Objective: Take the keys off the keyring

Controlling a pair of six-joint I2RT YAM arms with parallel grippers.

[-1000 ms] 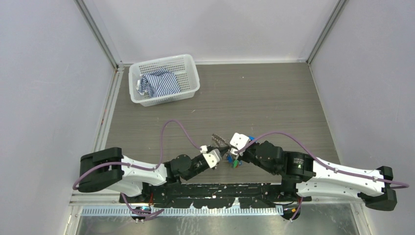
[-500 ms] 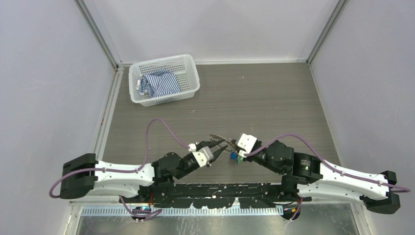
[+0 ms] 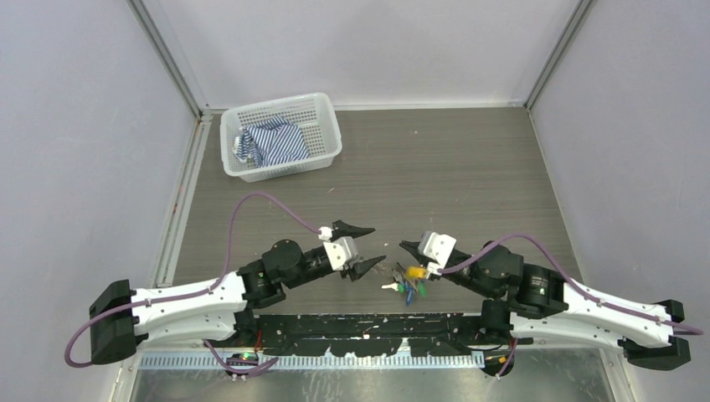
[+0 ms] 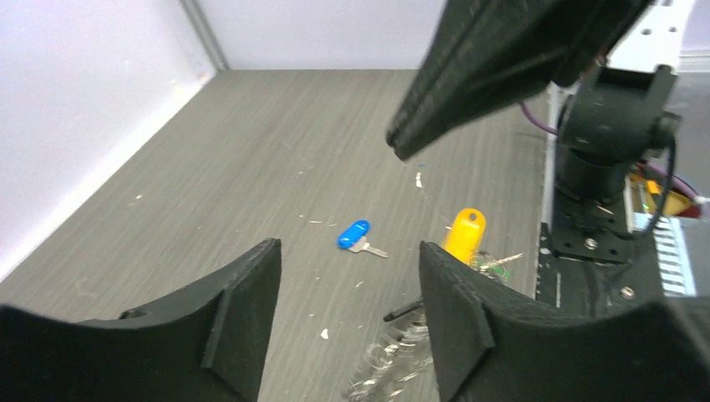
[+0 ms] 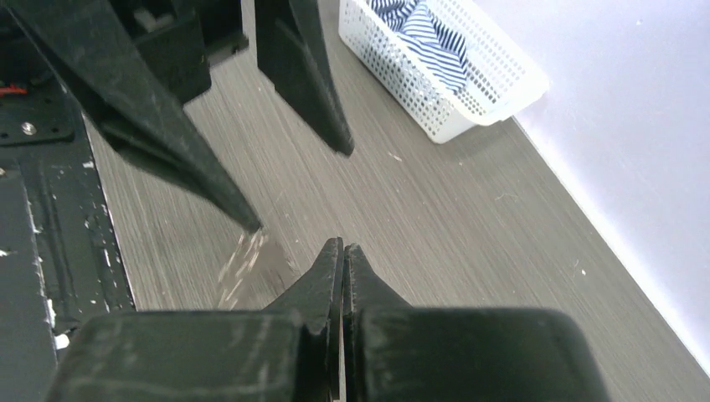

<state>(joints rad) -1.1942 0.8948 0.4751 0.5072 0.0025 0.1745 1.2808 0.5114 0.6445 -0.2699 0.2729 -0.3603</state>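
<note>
Nearest, close to 6 o'clock in mid-air, the keys are seen in a small loose bunch: silvery blades are mixed with yellow, blue and green plastic tags. In the left wrist view a yellow tag is shown beside a smear of silvery metal, which is too blurred for the keyring to be made out. One blue-tagged key is seen flat on the table, apart from the bunch, at about 9 o'clock from the yellow tag.

The bunch is seen at 6 o'clock from the tip of the right gripper. That claw's fingers are pressed tightly together, and nothing is seen between them in the right wrist view. Whether the keys are touched by it cannot be told.

At 9 o'clock from it, across a gap, the left gripper is held with its fingers spread wide, and nothing is gripped.

Farthest off, at 11 o'clock, a white mesh basket is set, and a striped cloth is contained in it.
</note>
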